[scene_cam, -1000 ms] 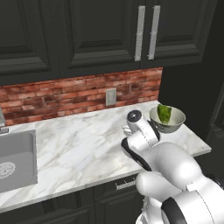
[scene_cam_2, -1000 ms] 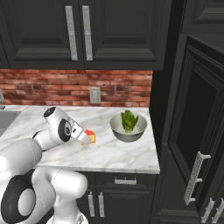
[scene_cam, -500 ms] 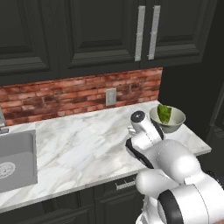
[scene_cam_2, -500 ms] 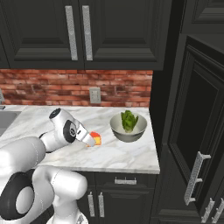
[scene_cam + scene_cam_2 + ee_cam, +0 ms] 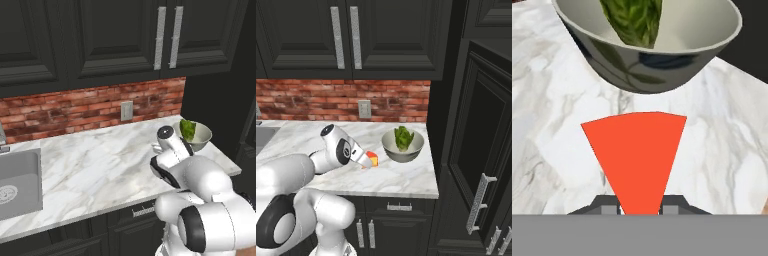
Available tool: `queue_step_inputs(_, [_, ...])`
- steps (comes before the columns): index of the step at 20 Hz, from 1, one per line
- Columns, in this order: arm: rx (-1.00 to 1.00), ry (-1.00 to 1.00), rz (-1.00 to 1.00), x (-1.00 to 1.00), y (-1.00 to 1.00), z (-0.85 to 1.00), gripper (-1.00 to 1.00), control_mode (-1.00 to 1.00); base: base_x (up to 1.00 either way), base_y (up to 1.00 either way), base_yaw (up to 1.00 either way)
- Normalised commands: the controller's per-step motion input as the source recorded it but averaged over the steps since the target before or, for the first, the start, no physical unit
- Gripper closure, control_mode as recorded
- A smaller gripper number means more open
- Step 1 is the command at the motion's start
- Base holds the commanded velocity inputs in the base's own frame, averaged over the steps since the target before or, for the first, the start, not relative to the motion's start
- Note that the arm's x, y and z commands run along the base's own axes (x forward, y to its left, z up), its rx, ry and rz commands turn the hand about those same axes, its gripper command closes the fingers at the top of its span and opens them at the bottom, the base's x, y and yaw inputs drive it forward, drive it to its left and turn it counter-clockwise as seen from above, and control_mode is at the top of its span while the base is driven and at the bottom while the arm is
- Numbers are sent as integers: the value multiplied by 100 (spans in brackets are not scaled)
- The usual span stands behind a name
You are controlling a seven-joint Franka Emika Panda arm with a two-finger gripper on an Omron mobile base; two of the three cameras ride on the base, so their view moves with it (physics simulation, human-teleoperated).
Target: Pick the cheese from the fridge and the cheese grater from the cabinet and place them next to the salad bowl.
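Note:
My gripper [image 5: 368, 161] is shut on the cheese [image 5: 372, 159], a small orange wedge with a red edge. It holds the wedge low over the marble counter [image 5: 396, 175], just left of the salad bowl [image 5: 401, 155]. In the hand view the cheese [image 5: 637, 150] stands between the fingertips of my gripper [image 5: 641, 209]. The grey salad bowl [image 5: 642, 70] with lettuce is right behind it, a small gap apart. In the left base view my arm [image 5: 172, 150] hides the wedge beside the salad bowl [image 5: 201, 144]. The tall black cabinet [image 5: 481, 150] stands at the right. Fridge and cheese grater are out of view.
A sink [image 5: 17, 180] is set into the counter at the far left. Black upper cabinets with silver handles [image 5: 167, 37] hang over the brick backsplash [image 5: 90, 107], which has a wall outlet [image 5: 127, 110]. The counter ends just right of the bowl.
My gripper has carried the cheese to the right along the counter, closer to the salad bowl. The bowl has not moved.

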Motion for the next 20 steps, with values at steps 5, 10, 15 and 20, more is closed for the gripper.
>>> queue_step_inputs(5, [0, 0, 0, 8, -2, -25, 100, -100, 0, 0, 0])
queue_step_inputs(10, [0, 0, 0, 3, -4, -14, 100, -100, 0, 0, 0])
queue_step_inputs(15, [0, 0, 0, 7, 0, -5, 100, -100, 0, 0, 0])
queue_step_inputs(20, [0, 0, 0, 24, -24, -16, 100, -100, 0, 0, 0])
